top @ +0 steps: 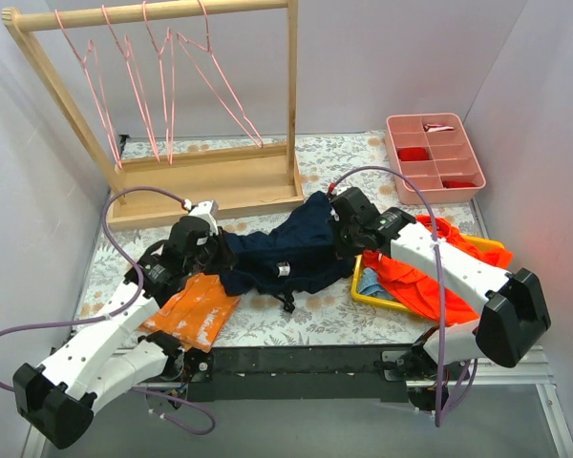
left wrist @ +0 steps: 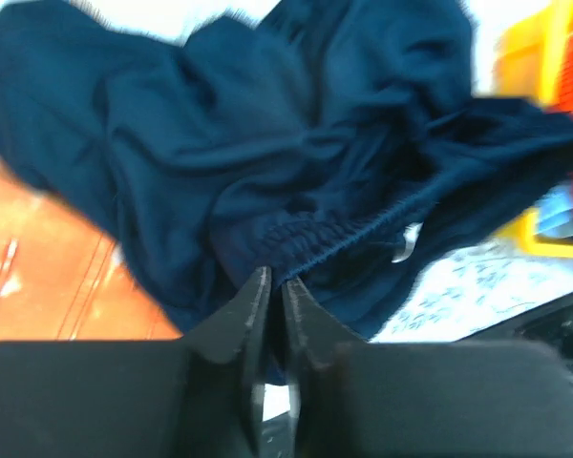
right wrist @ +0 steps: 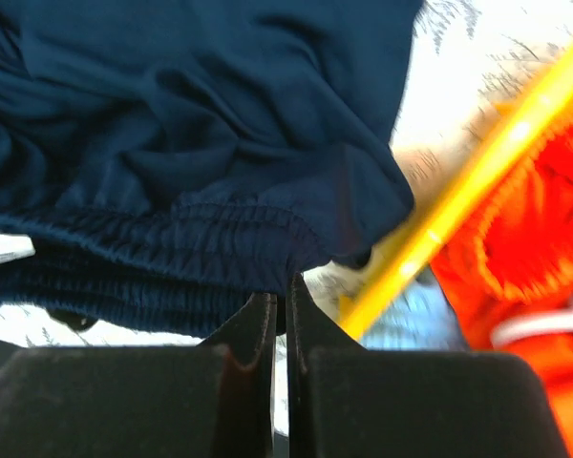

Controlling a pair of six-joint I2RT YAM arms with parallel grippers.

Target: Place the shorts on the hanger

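Note:
The dark navy shorts (top: 291,246) lie stretched between my two grippers over the middle of the table. My left gripper (top: 213,250) is shut on the waistband at the shorts' left end (left wrist: 296,243). My right gripper (top: 349,232) is shut on the elastic waistband at the right end (right wrist: 201,248). A small white label (top: 281,269) shows near the front hem. Several thin pink wire hangers (top: 162,81) hang from the rail of a wooden rack (top: 210,181) at the back left, apart from both grippers.
An orange cloth with white blotches (top: 193,310) lies under my left arm. A yellow tray (top: 401,301) with bright orange-red clothes (top: 430,277) and a light blue cloth sits by my right arm. A pink compartment box (top: 435,153) stands at the back right.

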